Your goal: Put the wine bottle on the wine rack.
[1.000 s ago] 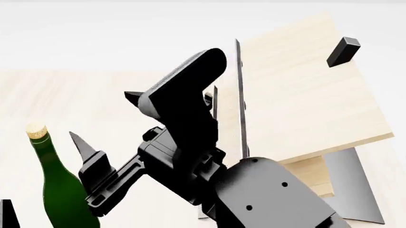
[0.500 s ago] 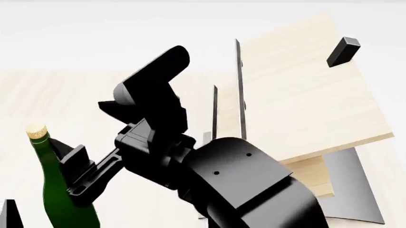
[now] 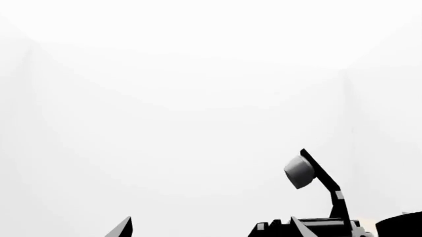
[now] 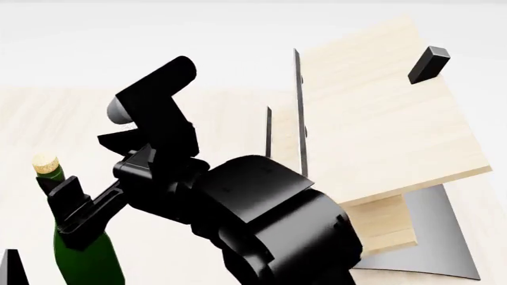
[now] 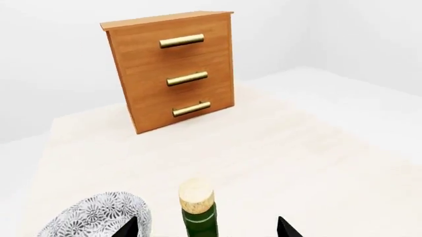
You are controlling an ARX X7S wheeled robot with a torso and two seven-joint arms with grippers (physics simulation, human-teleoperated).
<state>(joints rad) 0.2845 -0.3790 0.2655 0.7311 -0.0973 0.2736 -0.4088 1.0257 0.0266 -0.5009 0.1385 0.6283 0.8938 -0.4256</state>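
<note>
The dark green wine bottle (image 4: pixel 83 258) with its tan cork (image 4: pixel 45 161) stands upright at the head view's lower left. My right gripper (image 4: pixel 79 169) is open at the height of its neck, one finger (image 4: pixel 67 205) crossing in front of the glass. In the right wrist view the cork (image 5: pixel 195 195) rises between the two spread fingertips (image 5: pixel 130 228) without touching either. The wine rack (image 4: pixel 372 119), slanted light-wood boards with a small black block (image 4: pixel 428 64), stands to the right. My left gripper (image 3: pixel 211 229) is open and holds nothing; white and a black jointed thing with a grey end show ahead of it.
A brown wooden cabinet (image 5: pixel 171 71) with three brass handles stands at the table's far side. A patterned grey-white bowl (image 5: pixel 99 217) sits right beside the bottle. The pale wooden table (image 5: pixel 297 158) stretches around them. My right arm (image 4: pixel 269 225) fills the head view's middle.
My right arm has swung left toward the bottle; its open gripper, which was clear of the bottle, now has a finger overlapping the bottle's neck. The bottle and rack have not moved.
</note>
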